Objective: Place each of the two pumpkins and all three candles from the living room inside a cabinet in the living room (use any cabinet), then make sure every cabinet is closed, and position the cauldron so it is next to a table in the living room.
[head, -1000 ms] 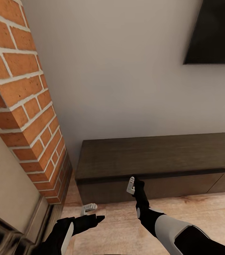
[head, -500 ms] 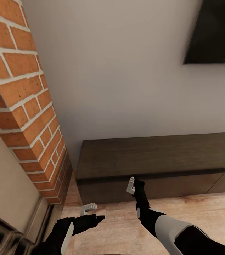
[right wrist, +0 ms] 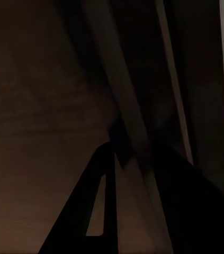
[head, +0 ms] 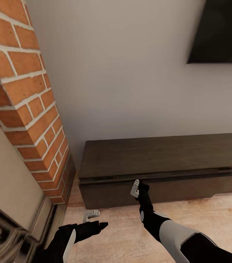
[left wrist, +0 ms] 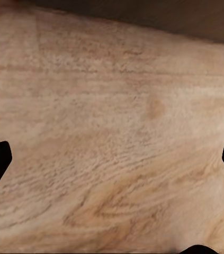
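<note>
The cabinet (head: 159,160) is a long, low dark-brown unit against the wall. Its left drawer front (head: 174,188) stands slightly out, with a thin gap along its top. My right gripper (head: 134,188) sits at that top edge, near the drawer's left end. In the right wrist view the right gripper (right wrist: 123,153) has its dark fingers closed around a pale strip of the drawer edge. My left gripper (head: 91,214) hovers low over the wood floor, in front of the drawer's left end. In the left wrist view the left gripper (left wrist: 112,159) is spread wide with nothing between the fingertips.
A red-brick fireplace column (head: 24,109) rises close on the left, with its dark ornate surround (head: 6,237) at the bottom left corner. A black TV (head: 221,33) hangs on the wall above the unit. Light wood-plank floor (head: 123,226) lies in front.
The whole view has shifted slightly, so the camera moved. The drawer front now stands a little out of the unit with a gap along its top. My right gripper stays at that edge.
</note>
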{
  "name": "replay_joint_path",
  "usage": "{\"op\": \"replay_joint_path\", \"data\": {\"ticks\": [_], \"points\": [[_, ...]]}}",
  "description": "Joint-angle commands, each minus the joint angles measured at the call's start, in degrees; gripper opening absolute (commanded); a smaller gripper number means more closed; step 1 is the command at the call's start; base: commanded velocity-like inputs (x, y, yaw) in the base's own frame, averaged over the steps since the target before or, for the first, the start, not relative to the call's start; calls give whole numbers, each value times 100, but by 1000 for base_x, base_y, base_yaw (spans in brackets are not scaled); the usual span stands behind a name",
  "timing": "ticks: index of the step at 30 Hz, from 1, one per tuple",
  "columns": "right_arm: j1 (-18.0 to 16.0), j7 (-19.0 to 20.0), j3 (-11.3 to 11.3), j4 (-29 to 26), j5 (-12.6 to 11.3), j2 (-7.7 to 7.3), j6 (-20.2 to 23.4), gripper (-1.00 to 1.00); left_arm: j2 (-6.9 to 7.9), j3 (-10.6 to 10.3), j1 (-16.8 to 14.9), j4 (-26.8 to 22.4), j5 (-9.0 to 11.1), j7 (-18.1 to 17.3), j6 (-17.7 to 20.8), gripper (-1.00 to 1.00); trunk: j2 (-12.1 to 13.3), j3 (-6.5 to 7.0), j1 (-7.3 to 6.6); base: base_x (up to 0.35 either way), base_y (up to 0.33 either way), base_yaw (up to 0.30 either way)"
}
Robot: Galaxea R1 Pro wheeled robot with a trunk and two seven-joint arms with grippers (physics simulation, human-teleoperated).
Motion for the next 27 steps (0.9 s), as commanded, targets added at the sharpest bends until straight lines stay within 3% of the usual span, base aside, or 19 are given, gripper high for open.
{"op": "replay_joint_path", "data": {"ticks": [1,27], "points": [[1,-21,26,285,30,5,3,-100,-9,37,-4,-8,-46,-50,33,100,-1,-6,-2,-210,0,0],[1,-21,26,318,22,4,12,-100,-9,37,-8,-6,-46,-50,33,100,-1,-6,-2,-192,0,0]]}}
